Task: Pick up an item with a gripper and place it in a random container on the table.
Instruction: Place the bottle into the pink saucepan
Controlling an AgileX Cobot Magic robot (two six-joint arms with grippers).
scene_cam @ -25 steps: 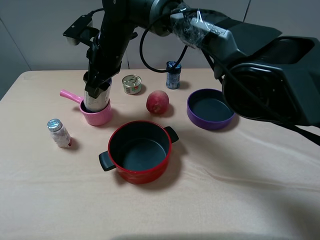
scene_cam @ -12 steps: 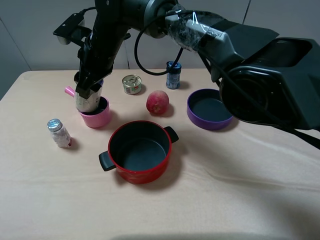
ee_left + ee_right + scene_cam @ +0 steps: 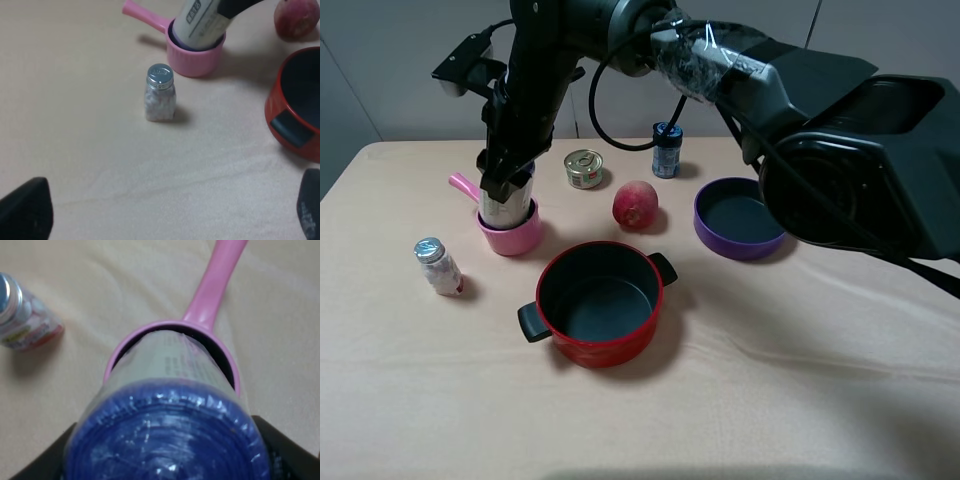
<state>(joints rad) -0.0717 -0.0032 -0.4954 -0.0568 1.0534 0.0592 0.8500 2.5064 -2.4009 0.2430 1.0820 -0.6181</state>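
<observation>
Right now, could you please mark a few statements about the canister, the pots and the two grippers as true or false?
1. The canister has its lower end inside the pink saucepan. True.
2. The red pot holds the red fruit. False: the pot is empty, and the fruit sits on the table beyond it.
3. The right gripper is closed on the canister. True.
4. The small foil-capped bottle lies on its side. False: it stands upright on the table.
5. The left gripper is holding the bottle. False: it is open and holds nothing.
</observation>
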